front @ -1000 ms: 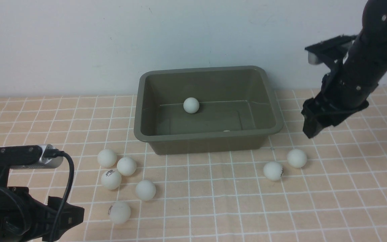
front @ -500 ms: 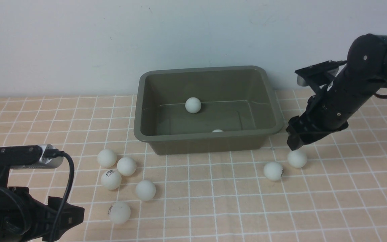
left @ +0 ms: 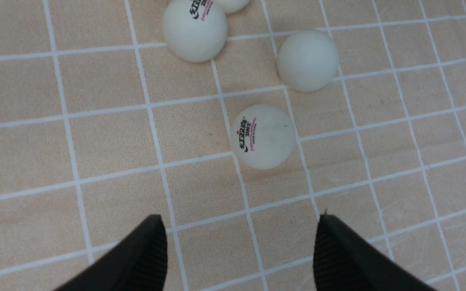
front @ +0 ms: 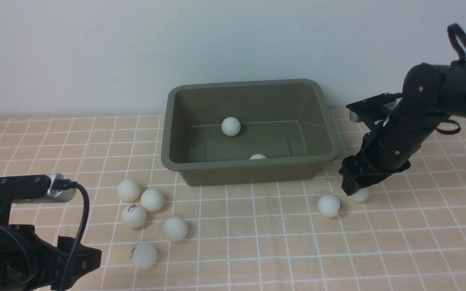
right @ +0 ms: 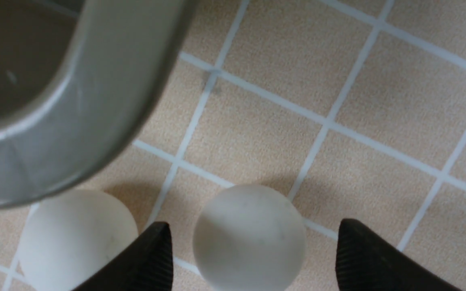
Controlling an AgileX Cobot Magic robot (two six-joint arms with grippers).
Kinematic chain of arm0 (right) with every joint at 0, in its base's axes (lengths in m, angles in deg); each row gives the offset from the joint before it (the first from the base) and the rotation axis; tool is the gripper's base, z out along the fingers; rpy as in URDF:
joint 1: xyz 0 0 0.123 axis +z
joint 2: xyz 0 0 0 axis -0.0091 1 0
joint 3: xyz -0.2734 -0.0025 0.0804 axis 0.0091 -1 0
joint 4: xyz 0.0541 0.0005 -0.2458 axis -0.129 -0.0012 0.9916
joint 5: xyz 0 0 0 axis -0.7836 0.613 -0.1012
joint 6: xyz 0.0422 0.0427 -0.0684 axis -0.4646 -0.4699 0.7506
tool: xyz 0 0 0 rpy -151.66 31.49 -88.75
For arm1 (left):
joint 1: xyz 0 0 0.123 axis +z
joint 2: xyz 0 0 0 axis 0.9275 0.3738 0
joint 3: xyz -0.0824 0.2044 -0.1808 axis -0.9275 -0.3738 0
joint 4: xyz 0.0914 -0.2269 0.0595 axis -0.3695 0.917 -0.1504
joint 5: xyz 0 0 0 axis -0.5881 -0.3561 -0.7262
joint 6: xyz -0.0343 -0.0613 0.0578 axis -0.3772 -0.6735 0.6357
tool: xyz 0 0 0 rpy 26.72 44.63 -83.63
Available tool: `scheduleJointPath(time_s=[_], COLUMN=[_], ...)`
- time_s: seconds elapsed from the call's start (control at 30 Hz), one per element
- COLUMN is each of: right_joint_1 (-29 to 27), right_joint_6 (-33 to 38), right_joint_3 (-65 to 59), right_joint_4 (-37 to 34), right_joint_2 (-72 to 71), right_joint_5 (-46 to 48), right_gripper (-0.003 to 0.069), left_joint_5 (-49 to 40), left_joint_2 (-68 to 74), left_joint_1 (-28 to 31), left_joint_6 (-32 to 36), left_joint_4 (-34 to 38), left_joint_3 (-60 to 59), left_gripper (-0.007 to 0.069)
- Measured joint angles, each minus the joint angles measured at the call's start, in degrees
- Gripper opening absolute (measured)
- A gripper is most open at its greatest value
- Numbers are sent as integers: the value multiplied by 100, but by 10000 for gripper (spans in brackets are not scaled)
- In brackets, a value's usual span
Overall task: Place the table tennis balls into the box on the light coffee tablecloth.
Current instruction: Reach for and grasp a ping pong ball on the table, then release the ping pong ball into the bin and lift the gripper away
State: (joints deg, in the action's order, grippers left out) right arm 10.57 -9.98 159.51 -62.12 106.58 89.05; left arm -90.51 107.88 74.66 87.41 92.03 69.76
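Observation:
The olive-green box [front: 249, 164] stands on the light coffee tablecloth [front: 257, 246] and holds two table tennis balls [front: 231, 126] [front: 257, 157]. Several balls lie left of its front, among them a printed one [front: 133, 216]. Two lie to the right: one in the open [front: 329, 205], one [front: 361, 195] half hidden under my right gripper [front: 352, 186]. That gripper [right: 253, 224] is open, its fingers either side of this ball [right: 249, 238] with gaps showing. My left gripper [left: 240, 218] is open and empty, a short way from a printed ball [left: 263, 136].
The box's rounded corner [right: 107, 89] is close to my right gripper, and the second ball [right: 75, 238] lies just outside one finger. A pale wall rises right behind the box. My left arm and its camera [front: 34, 194] fill the front left corner.
My right arm has come down and to the left, onto the ball right of the box. A ball inside the box has rolled left along the near wall. The left arm has stayed still.

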Motion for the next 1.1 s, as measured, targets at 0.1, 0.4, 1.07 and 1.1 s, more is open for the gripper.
scheduleJointPath(time_s=[0.1,0.4,1.07,1.1], right_joint_1=[0,0,38,77], right_joint_6=[6,75,-1248,-1143], right_joint_3=[0,0,2781,2921], right_joint_4=[0,0,654,447], right_joint_2=[11,209,121,121], right_joint_5=[-36,-27,1781,1781], right_gripper=[488,447,357,357], left_joint_5=[0,0,3,3], left_joint_2=[0,0,0,0], left_joint_1=[0,0,0,0], left_joint_6=[0,0,0,0], left_joint_4=[0,0,28,55], left_joint_3=[0,0,0,0], left_gripper=[406,406,406,406])
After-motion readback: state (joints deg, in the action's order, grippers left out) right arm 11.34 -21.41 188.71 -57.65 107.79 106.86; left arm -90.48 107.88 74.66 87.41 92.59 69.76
